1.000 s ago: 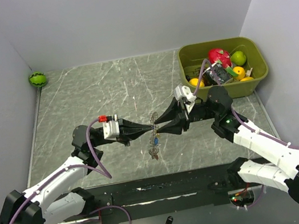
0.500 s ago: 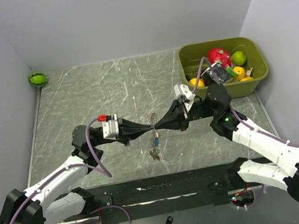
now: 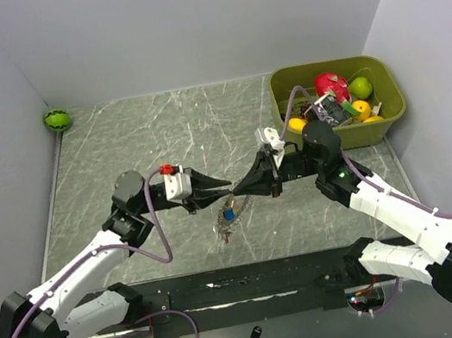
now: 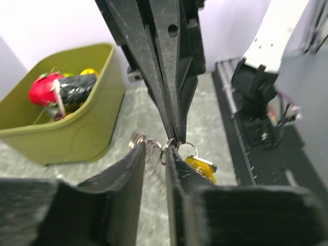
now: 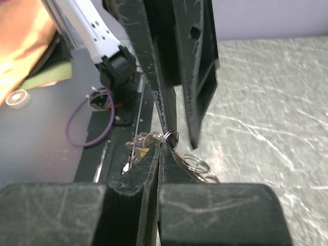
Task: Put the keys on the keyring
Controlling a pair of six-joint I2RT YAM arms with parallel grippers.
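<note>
The keyring (image 3: 241, 203) hangs tilted over the table's near middle, with the keys (image 3: 229, 215) bunched on it, one of them blue-headed. My right gripper (image 3: 237, 193) is shut on a small split ring (image 5: 172, 136) of that bunch. In the right wrist view (image 5: 161, 146) its jaws are pressed together. My left gripper (image 3: 223, 192) is slightly open, its tips close by the ring. In the left wrist view (image 4: 155, 148) the ring and part of the bunch show in the gap. A yellow-headed key (image 4: 201, 168) hangs beside its right finger.
A green bin (image 3: 392, 118) of toy fruit stands at the back right and shows in the left wrist view (image 4: 77, 138). A green ball (image 3: 57, 120) lies at the back left corner. A small black fob (image 3: 255, 335) lies in front of the base rail (image 3: 255, 282).
My left gripper has begun to open, still close by the ring. The right gripper has closed on it, and the bunch now hangs tilted from it alone.
</note>
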